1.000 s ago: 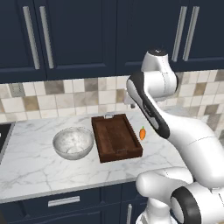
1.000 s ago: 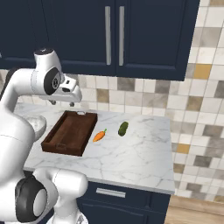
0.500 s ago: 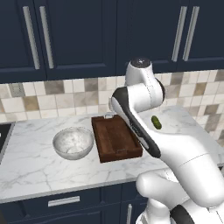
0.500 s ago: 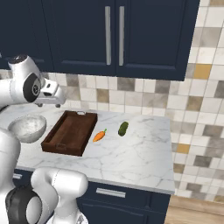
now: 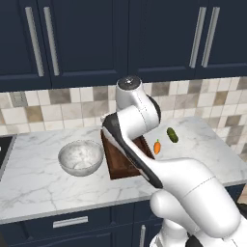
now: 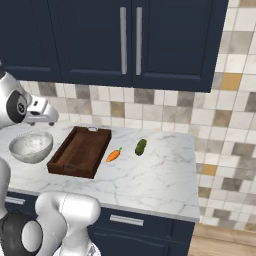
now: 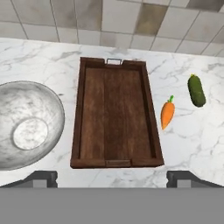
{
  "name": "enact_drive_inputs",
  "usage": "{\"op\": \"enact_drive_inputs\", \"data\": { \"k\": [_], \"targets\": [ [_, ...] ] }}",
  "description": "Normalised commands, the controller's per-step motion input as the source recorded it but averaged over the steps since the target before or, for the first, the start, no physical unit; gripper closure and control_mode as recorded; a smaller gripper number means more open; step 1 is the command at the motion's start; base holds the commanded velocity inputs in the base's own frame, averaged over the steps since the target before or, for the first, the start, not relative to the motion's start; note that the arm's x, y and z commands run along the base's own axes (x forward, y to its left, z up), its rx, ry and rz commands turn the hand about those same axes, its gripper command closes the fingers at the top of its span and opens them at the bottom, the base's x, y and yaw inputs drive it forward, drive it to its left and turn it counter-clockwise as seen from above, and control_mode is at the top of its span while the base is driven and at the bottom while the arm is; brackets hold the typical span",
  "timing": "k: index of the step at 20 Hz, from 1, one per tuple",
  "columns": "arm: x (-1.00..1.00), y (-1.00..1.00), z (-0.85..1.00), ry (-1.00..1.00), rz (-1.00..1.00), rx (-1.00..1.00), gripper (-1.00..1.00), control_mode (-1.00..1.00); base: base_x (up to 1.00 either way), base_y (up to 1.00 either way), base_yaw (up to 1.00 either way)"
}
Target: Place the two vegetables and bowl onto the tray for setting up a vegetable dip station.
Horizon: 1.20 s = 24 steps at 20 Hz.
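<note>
Three items wait on the marble counter (image 6: 150, 180), and none is on the tray (image 7: 114, 114) yet. You are at the very start: the approach, with nothing picked.

The tray sits bare in the middle of the hand view, long axis running away from you, one small metal handle (image 7: 113, 61) at its far short end. The bowl (image 7: 27, 130) stands just beside the tray's left long edge, upright, apart from it by a thin strip of counter. On the other side, the carrot (image 7: 167, 113) lies near the right long edge, leafy tip pointing away from you. The cucumber (image 7: 196, 90) lies a little beyond the carrot, further from the tray; the two do not touch.

Your gripper (image 7: 111, 178) hangs high over the tray's near end, jaws spread wide, nothing between them. Its finger tips (image 7: 41, 178) frame the tray's near edge in the hand view.

Next move, as a judgement: choose one item and descend on it. The carrot is closest on the right, but keep going left and come down on the bowl. The bowl looks about as wide as the tray; you would likely need to take it by the rim, so expect a tight fit with two vegetables.
</note>
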Motion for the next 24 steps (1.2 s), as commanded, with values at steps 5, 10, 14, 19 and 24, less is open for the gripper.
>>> {"op": "enact_drive_inputs", "data": {
  "k": [5, 10, 14, 19, 24],
  "targets": [
    [0.0, 0.52, -0.01, 0.04, 0.02, 0.0, -1.0, -1.0, 0.0, 0.0, 0.0],
    [0.0, 0.44, -0.06, 0.04, 0.04, 0.0, -1.0, -1.0, 0.0, 0.0, 0.0],
    [0.0, 0.37, -0.08, 0.07, 0.08, 0.01, -1.0, -1.0, 0.0, 0.0, 0.0],
    [0.0, 0.33, -0.11, 0.15, 0.12, 0.02, -1.0, -1.0, 0.0, 0.0, 0.0],
    [0.0, 0.33, -0.15, 0.1, 0.09, 0.0, -1.0, -1.0, 0.0, 0.0, 0.0]
  ]
}}
